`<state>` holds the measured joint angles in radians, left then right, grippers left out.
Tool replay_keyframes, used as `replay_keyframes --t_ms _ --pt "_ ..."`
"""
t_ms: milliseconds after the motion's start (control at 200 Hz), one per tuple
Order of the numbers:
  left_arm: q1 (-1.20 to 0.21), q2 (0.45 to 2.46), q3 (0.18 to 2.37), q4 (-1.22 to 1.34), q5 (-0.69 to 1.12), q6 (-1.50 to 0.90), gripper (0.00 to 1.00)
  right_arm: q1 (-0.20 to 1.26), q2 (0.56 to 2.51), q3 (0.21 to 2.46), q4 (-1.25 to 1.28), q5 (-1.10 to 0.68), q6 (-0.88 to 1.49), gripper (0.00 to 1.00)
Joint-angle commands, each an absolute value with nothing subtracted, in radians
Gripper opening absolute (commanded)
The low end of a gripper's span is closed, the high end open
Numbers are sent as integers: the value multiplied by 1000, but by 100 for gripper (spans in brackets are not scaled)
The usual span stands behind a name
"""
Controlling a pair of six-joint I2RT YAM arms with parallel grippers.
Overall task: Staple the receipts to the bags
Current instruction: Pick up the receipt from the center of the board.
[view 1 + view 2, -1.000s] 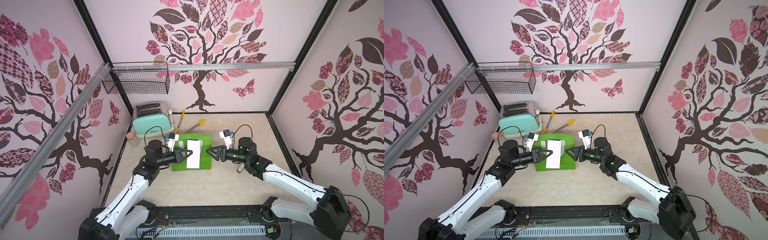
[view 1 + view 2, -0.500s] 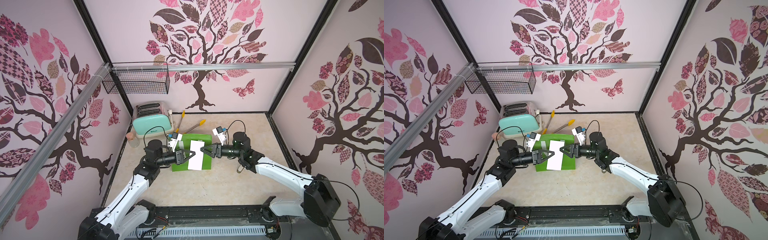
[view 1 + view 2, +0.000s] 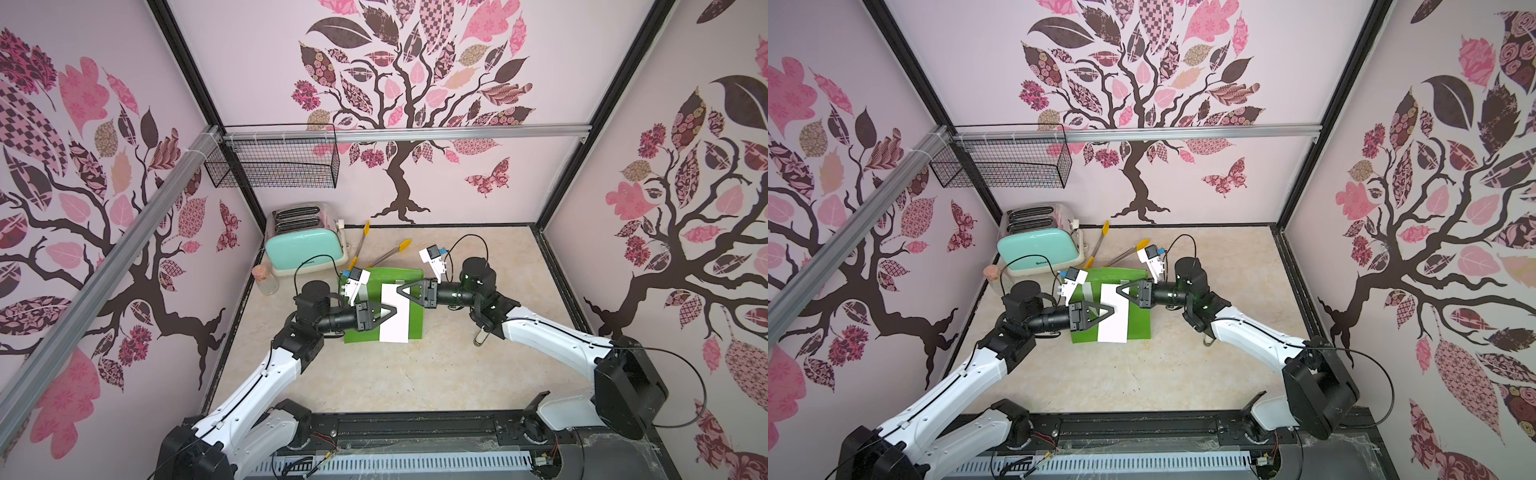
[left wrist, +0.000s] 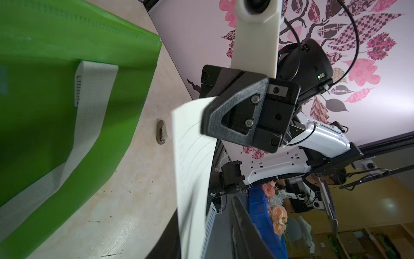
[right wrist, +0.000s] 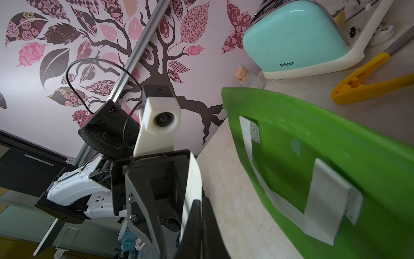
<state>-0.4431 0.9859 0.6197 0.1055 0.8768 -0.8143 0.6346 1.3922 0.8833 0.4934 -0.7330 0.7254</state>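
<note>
1. Receipt [image 3: 395, 326] [image 3: 1113, 328]: one plain white rectangular slip, narrower and shorter than the bag [image 3: 416, 316]. In the left wrist view faint curved lines run across its face. It hangs in the air over the bag, clear of the fabric. In both top views it covers the middle of the bag down to the near edge
2. The bag lies flat on the table [image 3: 374, 382]. It is bright green and roughly square, with white strap handles [image 5: 324, 197] lying on its face. Whether anything is inside it cannot be told
3. A wire basket [image 3: 274, 166] hangs from the rail [image 3: 415, 135] at the back left corner, above a mint toaster [image 3: 305, 249]. A small glass bottle [image 3: 266, 282] with a cork stopper stands just in front of the toaster, and its contents cannot be made out. Beyond the table, in the left wrist view, a blue bin [image 4: 259, 201] holds pink and peach flowers [image 4: 277, 213]
4. The right gripper [image 3: 400, 288] is pressed together on the far end of the receipt and pinches it. The left wrist view shows the paper's edge caught under its black finger
5. The left gripper [image 3: 391, 311] reaches in from the opposite side, nearer the middle of the slip. Its jaws stand parted with the paper between them. Its own wrist view shows a gap between the paper and one finger
6. Yellow-tipped tongs [image 5: 342, 94] lie behind the bag, between it and the toaster
</note>
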Motion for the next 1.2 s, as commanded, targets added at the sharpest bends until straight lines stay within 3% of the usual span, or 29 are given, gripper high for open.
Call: replay_keyframes --t_ms 0,235,530,690,780,840,951,981,1051,1196 --pt "-478 1001 577 155 830 -875 33 641 1397 892 546 -714 706 0" --pt "-479 963 567 138 729 -855 22 649 1402 894 535 -713 690 0" --pt "-453 978 567 240 749 -885 29 660 1408 897 539 -724 687 0" --pt "-453 1020 578 256 793 -891 19 661 1408 903 536 -718 685 0" --pt "-453 1011 575 236 777 -879 0 661 1405 906 525 -709 676 0" --pt "-451 997 580 191 751 -844 0 661 1401 911 508 -702 666 0" --pt "-436 980 592 106 726 -776 0 661 1384 929 421 -652 617 48" --pt "-426 981 596 91 730 -760 0 662 1375 935 383 -624 597 56" --pt "-403 983 599 79 737 -730 0 660 1349 943 295 -556 551 65" --pt "-377 983 615 75 745 -681 0 631 1282 952 101 -400 514 68"
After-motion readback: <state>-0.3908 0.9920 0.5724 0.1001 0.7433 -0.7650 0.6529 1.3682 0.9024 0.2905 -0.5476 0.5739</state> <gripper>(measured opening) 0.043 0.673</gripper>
